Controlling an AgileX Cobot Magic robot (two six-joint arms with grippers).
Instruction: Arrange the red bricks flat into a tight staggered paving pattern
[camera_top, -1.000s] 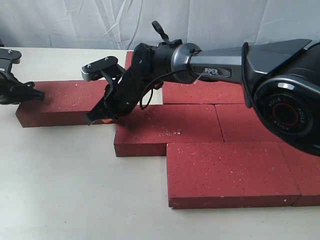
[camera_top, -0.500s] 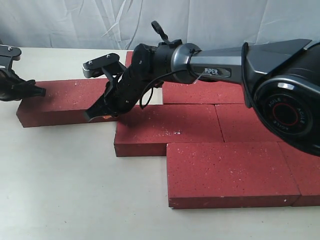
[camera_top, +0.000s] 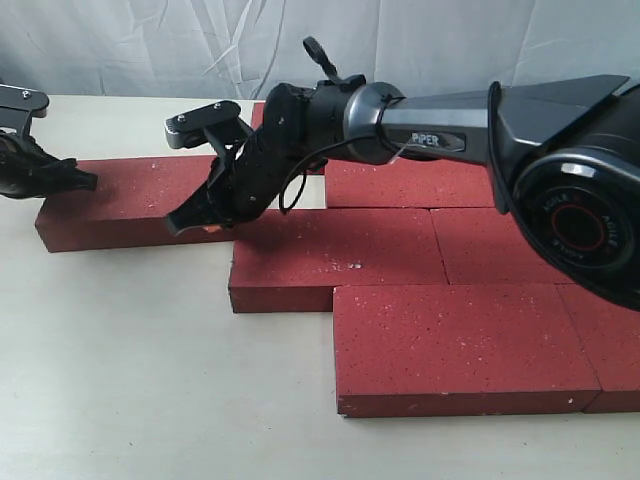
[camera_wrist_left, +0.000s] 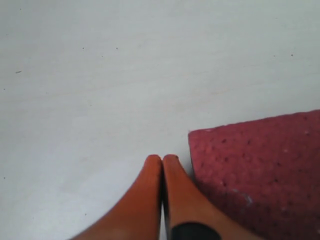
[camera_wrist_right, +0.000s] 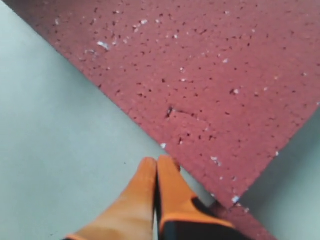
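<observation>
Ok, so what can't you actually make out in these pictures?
- Exterior view: the right arm covers the right end of the loose brick and part of the back row.
- Exterior view: the frame's right edge cuts off the paved bricks, so no full count.
- Left wrist view: whether the left gripper touches the brick; too close, blurred.

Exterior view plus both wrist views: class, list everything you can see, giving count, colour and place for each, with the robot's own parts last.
red bricks: at least six showing, dark red with pale specks, most packed in staggered rows at the right; one loose brick offset to the left.
table: one, pale cream, under everything.
cloth backdrop: one, white, behind the table.
right arm: one, dark grey, reaching in from the right over the bricks.
left gripper: one, orange fingers, shut, at the loose brick's left end.
right gripper: one, orange fingers, shut, at the loose brick's right end.
</observation>
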